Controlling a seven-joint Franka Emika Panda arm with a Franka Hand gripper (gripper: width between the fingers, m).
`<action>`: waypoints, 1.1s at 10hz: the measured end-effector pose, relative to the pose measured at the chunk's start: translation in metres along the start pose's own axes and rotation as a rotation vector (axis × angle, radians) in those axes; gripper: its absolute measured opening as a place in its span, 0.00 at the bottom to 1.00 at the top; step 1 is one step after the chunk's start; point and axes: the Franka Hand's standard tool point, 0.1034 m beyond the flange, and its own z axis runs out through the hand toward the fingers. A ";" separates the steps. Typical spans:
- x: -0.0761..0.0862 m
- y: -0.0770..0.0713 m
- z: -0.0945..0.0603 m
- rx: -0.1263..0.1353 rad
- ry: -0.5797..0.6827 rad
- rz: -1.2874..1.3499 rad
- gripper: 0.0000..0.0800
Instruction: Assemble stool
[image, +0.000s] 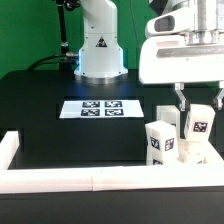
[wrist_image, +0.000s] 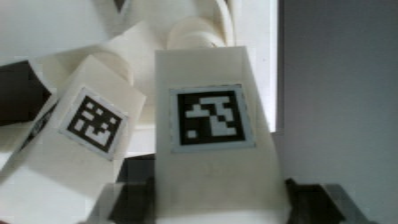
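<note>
A white stool leg with a black-and-white tag stands between my fingers, and the gripper is shut on it. In the exterior view the gripper hangs at the right over that upright leg. A second tagged leg stands close beside it, toward the exterior view's left, and shows in the wrist view as a tilted leg. Both rise from a low white part, probably the seat, mostly hidden by the legs.
The marker board lies on the black table in the middle. A long white rail runs along the front edge, with a short piece at the exterior view's left. The robot base stands at the back.
</note>
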 end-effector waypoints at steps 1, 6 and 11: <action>0.000 0.000 0.000 0.000 0.000 0.000 0.42; 0.002 0.000 0.001 0.000 0.005 -0.001 0.42; 0.003 0.002 0.003 -0.002 0.006 0.000 0.42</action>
